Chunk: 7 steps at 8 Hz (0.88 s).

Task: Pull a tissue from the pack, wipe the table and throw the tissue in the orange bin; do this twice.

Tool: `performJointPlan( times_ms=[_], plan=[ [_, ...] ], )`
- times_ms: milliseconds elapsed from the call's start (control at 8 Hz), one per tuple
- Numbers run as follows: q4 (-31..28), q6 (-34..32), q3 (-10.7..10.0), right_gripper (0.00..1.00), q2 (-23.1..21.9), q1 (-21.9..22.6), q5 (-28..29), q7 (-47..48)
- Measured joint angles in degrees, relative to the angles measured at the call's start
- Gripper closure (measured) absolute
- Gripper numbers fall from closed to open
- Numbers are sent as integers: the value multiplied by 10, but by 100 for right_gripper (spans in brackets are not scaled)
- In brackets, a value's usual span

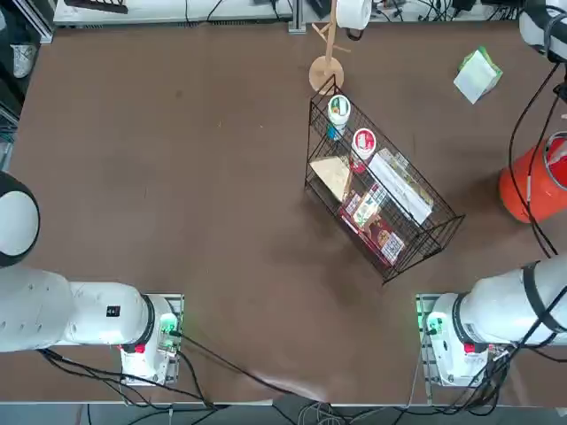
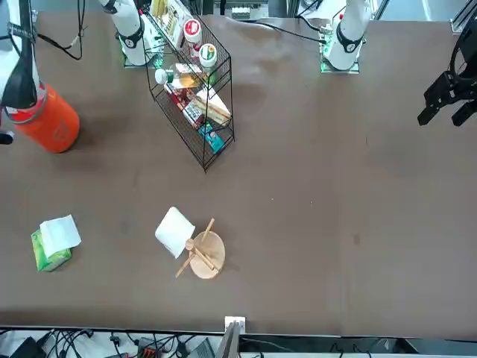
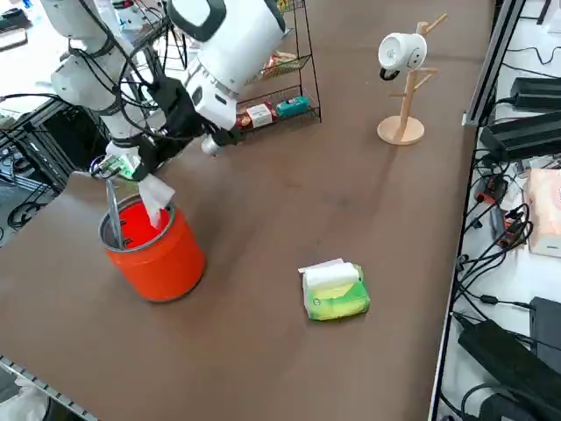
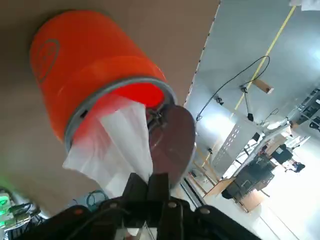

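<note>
The right gripper [image 4: 150, 187] hangs just above the bright orange-red cylindrical bin with a pale rim [image 3: 156, 254], near the right edge of the large matte dark-brown table [image 3: 368, 202], and its two fingers are pressed together on the upper edge of a thin white tissue [image 4: 117, 145]. The tissue droops limp toward the mouth of the bin, so I judge it very light, soft and easy to tear; a pinch at one edge is enough. The small soft light-green pack [image 3: 336, 294] lies well apart from the bin, with a next white sheet standing out of its top, the natural place to take hold
</note>
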Motion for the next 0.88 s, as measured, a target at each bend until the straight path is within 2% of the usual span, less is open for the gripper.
performJointPlan(
  times_ms=[625,875],
  plan=[
    [-53,85,0,97,22,-55,0,0],
    [-62,103,0,82,22,-64,0,0]
  ],
)
